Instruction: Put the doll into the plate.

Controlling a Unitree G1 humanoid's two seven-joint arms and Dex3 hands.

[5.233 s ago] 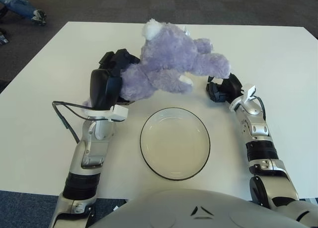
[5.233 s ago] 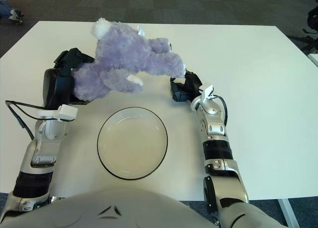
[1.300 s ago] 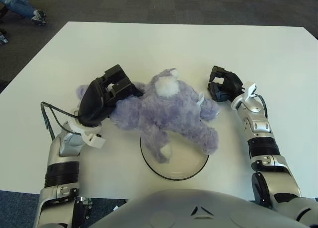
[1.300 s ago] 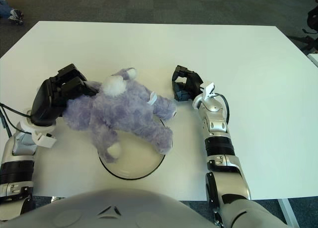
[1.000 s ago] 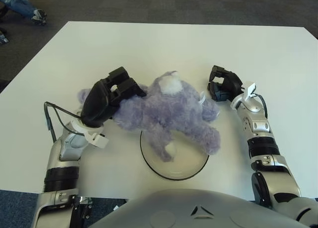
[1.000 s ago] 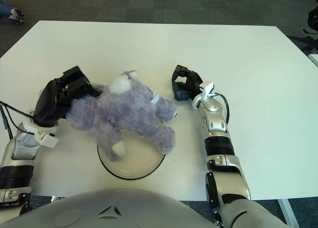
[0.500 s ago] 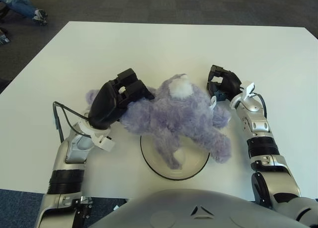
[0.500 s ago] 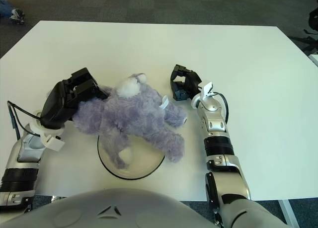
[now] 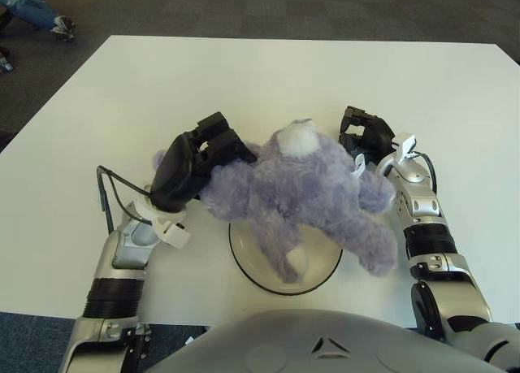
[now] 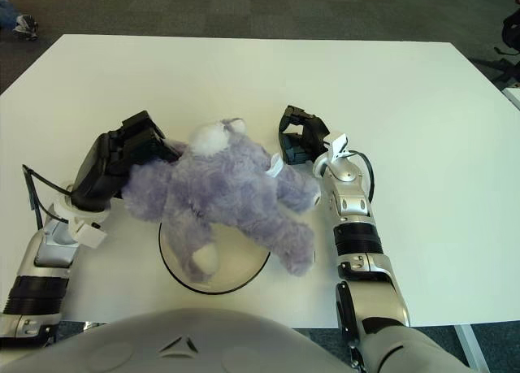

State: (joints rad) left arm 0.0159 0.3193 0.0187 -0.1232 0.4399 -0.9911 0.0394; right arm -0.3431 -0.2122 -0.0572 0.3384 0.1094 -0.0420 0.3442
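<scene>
Purple plush bear (image 9: 305, 193) clutched at one end by left hand (image 9: 193, 163), sprawled over glass plate (image 9: 248, 265), right hand (image 9: 363, 139) curled empty just beside it

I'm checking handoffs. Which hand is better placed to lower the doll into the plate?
The left hand: it already grips the purple doll, which hangs over the plate. The right hand shows beside the doll's right side, holding nothing.
</scene>
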